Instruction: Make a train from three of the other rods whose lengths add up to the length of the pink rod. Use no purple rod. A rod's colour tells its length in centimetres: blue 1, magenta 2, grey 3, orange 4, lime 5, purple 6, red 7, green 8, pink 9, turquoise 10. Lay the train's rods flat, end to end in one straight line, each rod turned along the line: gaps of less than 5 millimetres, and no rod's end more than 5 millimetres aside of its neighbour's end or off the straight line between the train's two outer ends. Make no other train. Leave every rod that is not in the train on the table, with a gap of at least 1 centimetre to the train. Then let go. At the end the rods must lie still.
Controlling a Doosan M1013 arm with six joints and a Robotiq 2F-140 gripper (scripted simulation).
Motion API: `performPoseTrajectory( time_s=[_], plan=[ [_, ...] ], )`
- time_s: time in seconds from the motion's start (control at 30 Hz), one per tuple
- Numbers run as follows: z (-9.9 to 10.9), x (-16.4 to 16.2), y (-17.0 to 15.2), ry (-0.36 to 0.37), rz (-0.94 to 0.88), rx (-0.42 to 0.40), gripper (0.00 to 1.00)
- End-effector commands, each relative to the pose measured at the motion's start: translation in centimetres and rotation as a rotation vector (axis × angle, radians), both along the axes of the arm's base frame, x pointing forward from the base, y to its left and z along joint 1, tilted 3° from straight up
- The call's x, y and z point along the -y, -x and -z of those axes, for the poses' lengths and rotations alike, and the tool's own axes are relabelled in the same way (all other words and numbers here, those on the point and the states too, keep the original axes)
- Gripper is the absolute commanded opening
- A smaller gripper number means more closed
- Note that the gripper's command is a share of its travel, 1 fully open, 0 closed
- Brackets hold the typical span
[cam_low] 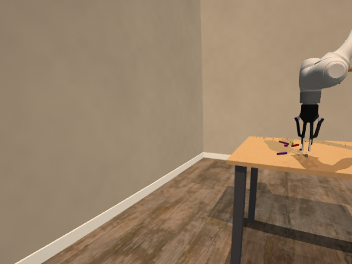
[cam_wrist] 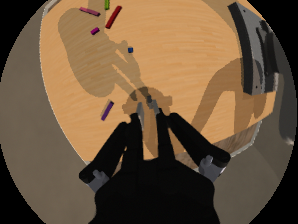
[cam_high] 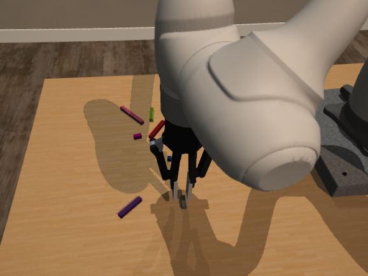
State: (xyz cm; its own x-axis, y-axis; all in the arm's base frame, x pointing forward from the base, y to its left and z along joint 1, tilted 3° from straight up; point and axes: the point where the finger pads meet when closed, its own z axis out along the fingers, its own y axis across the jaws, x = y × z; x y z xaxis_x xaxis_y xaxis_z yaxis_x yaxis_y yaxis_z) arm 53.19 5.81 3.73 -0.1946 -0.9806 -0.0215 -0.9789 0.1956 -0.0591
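Note:
A short grey rod (cam_high: 183,201) lies flat on the wooden table. My gripper (cam_high: 182,193) points straight down just above it, with its fingers drawn in to a narrow gap and nothing between them. In the exterior view the fingertips (cam_low: 305,149) hang a little above the grey rod (cam_low: 305,156). Behind the gripper lie the pink rod (cam_high: 132,114), a lime rod (cam_high: 151,114), a red rod (cam_high: 156,128), a magenta rod (cam_high: 137,136) and a small blue rod (cam_high: 169,158). The arm partly hides the red rod. A purple rod (cam_high: 130,207) lies to the left of the grey rod.
The arm's dark base plate (cam_high: 337,152) sits at the right of the table. The table's left edge and near edge drop to the wooden floor. In the wrist view the purple rod (cam_wrist: 107,110) lies left of the fingers.

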Motion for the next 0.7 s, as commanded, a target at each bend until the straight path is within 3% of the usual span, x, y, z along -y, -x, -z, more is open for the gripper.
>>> performPoseTrajectory(
  time_s=[0.0,0.67],
  plan=[
    [0.87,-0.1,0.47,-0.002,-0.002,-0.009,0.15],
    [1.22,-0.1,0.45,-0.002,-0.002,-0.009,0.15]
  ],
)
